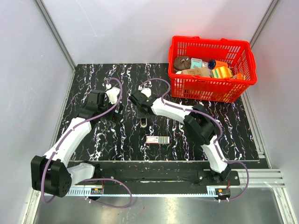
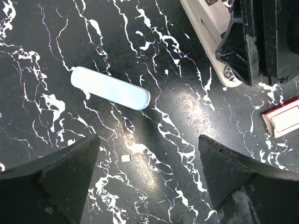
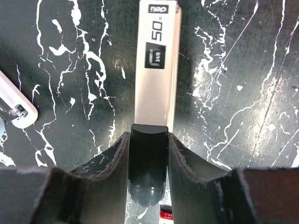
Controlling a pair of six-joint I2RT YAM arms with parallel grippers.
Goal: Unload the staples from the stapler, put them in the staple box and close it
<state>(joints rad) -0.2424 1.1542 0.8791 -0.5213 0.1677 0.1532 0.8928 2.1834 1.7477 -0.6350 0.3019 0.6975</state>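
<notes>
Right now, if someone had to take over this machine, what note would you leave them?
Right fingers: shut on the dark front end of the stapler, which lies on the table.
Left fingers: open and empty, above the table near a pale blue oblong piece.
Staple box: on the table, closer to the arm bases than the stapler.
Done: stapler gripped.
Left: no staples visible outside it, so it probably needs opening and emptying.

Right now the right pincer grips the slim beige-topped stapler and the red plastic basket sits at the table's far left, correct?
No: the top view shows the red plastic basket at the far right of the black marbled table. The right pincer does grip the slim beige-topped stapler.
</notes>
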